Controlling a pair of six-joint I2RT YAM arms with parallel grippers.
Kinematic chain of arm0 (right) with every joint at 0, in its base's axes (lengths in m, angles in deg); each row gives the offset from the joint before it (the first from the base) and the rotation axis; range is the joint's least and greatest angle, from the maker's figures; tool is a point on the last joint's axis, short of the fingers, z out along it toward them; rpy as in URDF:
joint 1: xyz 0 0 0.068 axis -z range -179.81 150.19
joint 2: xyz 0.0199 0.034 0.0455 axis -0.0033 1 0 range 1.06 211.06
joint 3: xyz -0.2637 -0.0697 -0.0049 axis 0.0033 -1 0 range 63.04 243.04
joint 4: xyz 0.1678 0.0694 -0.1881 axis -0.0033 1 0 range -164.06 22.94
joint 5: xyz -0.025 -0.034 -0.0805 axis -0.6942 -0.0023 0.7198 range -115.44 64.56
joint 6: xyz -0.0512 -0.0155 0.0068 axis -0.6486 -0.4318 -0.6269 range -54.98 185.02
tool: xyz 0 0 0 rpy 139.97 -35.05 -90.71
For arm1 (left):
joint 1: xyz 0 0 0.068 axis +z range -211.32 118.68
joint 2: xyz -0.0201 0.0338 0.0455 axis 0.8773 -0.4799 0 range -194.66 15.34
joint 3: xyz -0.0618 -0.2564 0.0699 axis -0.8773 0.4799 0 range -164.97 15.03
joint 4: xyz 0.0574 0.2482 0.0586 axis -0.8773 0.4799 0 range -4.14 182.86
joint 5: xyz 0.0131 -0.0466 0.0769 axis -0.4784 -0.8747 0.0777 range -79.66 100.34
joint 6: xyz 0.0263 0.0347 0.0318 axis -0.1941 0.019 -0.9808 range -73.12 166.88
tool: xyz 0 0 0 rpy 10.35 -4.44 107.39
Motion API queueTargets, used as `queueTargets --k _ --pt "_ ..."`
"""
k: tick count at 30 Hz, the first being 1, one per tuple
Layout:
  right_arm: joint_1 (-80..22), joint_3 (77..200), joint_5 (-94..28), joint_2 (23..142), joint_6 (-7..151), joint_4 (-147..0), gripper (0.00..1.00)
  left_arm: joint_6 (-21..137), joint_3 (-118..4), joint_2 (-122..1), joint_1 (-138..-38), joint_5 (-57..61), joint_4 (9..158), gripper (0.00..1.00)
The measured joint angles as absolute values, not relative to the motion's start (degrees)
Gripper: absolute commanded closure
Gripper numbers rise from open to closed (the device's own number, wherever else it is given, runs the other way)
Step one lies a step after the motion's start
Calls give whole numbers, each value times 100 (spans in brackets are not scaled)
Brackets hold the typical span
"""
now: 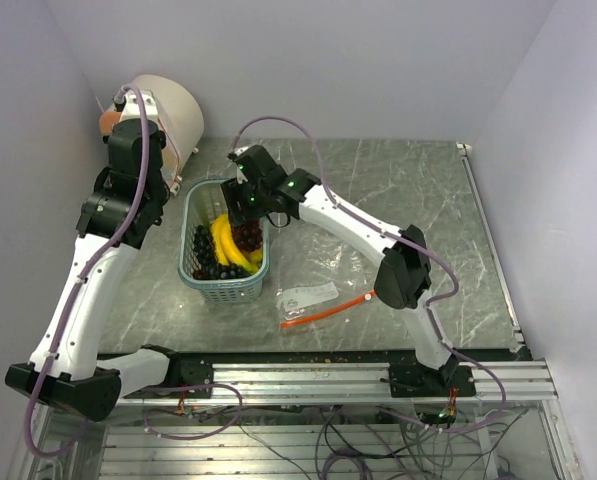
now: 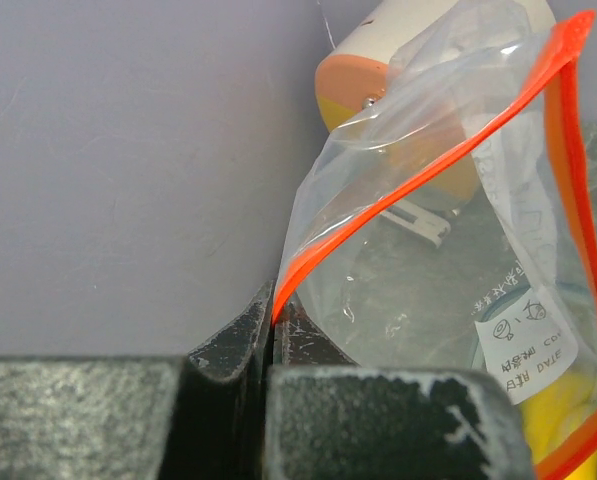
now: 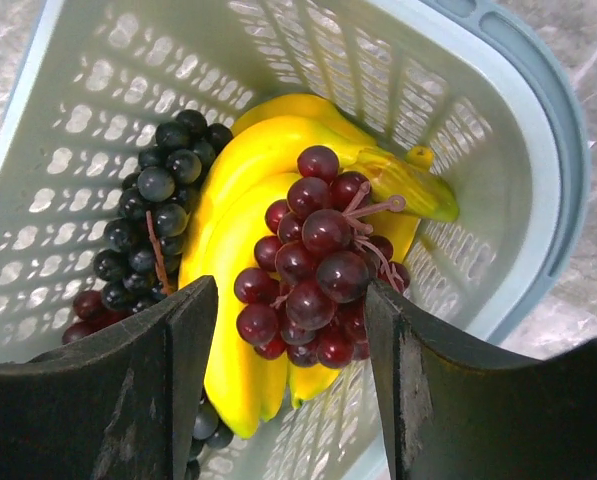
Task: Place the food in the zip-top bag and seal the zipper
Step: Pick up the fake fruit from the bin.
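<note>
A bunch of yellow bananas (image 3: 248,170), a dark red grape cluster (image 3: 318,250) and blue-black grapes (image 3: 153,215) lie in the pale teal mesh basket (image 3: 538,150). My right gripper (image 3: 293,300) is open just above it, one jaw on each side of the red grapes, touching nothing. In the top view it (image 1: 246,205) hovers over the bananas (image 1: 221,240). My left gripper (image 2: 273,310) is shut on the orange zipper rim of a clear zip-top bag (image 2: 428,280), which hangs open in front of it. The left arm (image 1: 133,190) is raised at the back left.
The basket (image 1: 193,275) stands left of centre on the grey marbled table. A clear bag with an orange strip (image 1: 313,300) lies flat to its right. A beige rounded object (image 1: 173,110) sits in the back left corner, and walls close in at left and back.
</note>
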State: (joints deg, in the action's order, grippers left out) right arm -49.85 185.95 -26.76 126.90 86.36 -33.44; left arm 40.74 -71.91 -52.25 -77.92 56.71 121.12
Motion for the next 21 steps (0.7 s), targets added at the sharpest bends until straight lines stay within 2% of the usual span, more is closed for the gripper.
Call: queueTargets --k 5,8,13,21 --pt "-5151 18735 -2213 12926 8538 -3400 50 4094 -7184 -5179 -7792 5627 12112 93" --pt "-5195 18873 -2047 13125 8470 -3427 63 4123 -7147 -5142 -7792 5607 12117 93" --pt "-5210 18949 -1780 13284 8334 -3398 98 4129 -7128 -5116 -7792 5605 12121 93" --pt "-5131 19417 -576 13527 8262 -3344 100 4131 -7128 -5120 -7792 5570 12119 93"
